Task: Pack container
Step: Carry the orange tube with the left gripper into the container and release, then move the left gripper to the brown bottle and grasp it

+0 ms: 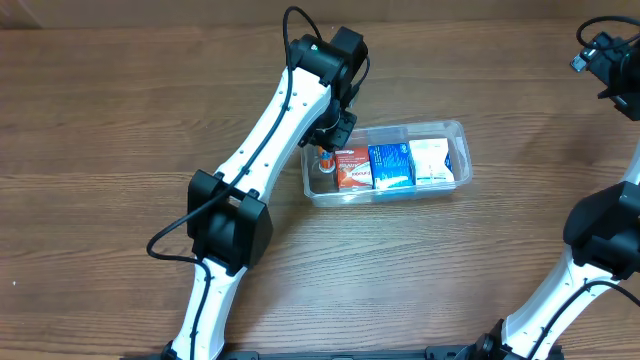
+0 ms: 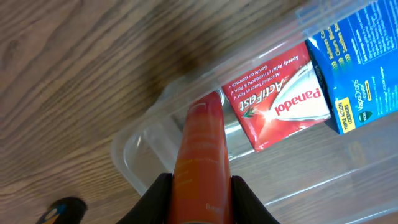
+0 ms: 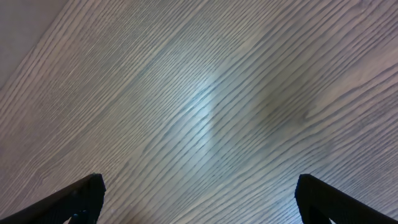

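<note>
Orange tube was pinched in your left gripper, nose down in the free end of the clear container, which sat mid-desk. Packed side by side in it were a red Panadol box, a blue VapoDrops box and a white box. Looked nearly done, with the tube not yet released. Your right gripper was spread wide over the desk, holding nothing.

Overhead looked straight down on the whole table, both arms in frame, left wrist cam sat close, aimed past the orange tube into the container, that end also seen overhead, right wrist cam faced only bare wood.
</note>
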